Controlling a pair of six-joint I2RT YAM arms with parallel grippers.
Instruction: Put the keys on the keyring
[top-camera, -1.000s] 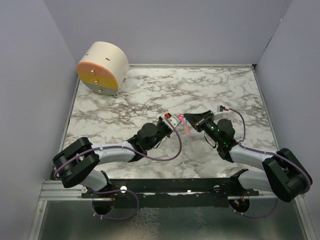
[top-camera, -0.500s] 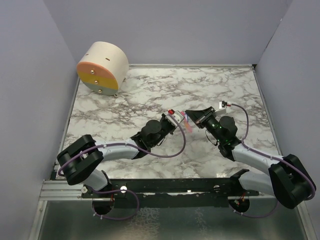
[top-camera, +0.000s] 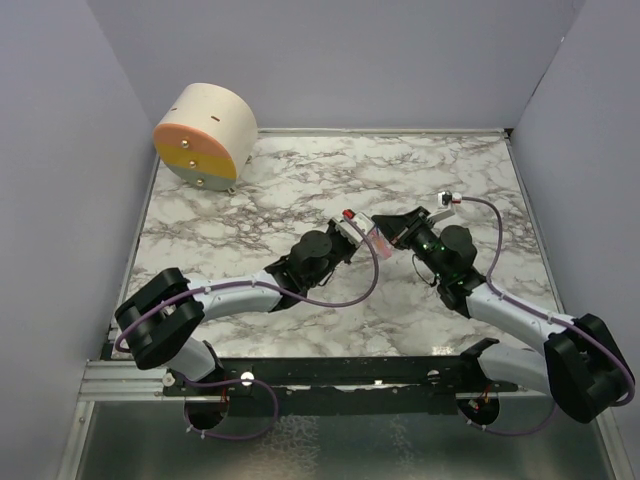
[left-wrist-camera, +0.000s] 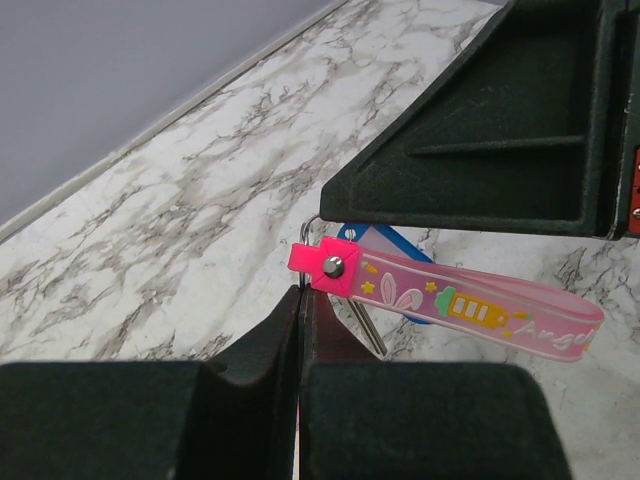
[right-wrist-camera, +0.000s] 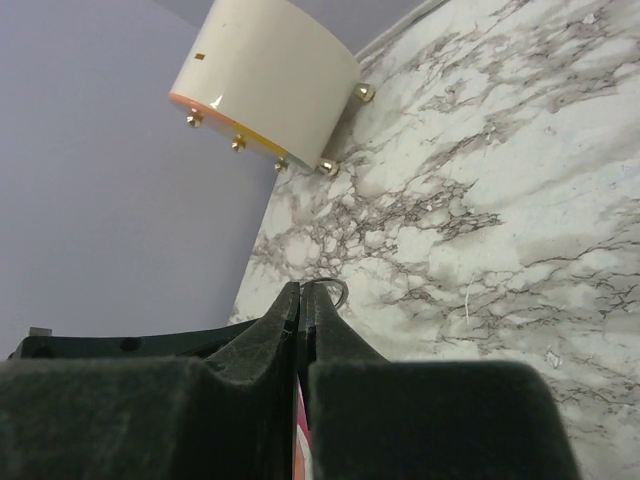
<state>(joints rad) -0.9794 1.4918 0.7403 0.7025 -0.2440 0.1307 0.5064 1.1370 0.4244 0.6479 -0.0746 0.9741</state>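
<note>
The threading step is in hand: both grippers meet in mid-air over the middle of the marble table (top-camera: 300, 180), slightly to its right, with the key and the ring brought together between their tips.

The left gripper (left-wrist-camera: 300, 295) has its fingers pressed together, and their tips sit at the riveted end of the pink strap (left-wrist-camera: 450, 300), apparently pinching its lower edge. The strap trails off to the right, a grey key blade hanging below. The right gripper (right-wrist-camera: 301, 295) is also clamped tight, with the thin wire loop of the keyring (right-wrist-camera: 328, 290) poking out just past its tips. The blue tag (left-wrist-camera: 398, 241) hangs behind the strap's end, touching or nearly so.

Whether the key's hole is already on the wire cannot be told; the loop shows just above the strap's end. The next move likely calls for a small, exact slide of the key along the wire, the left grip then letting go. A round box (top-camera: 205, 135) stands far left, well apart.
</note>
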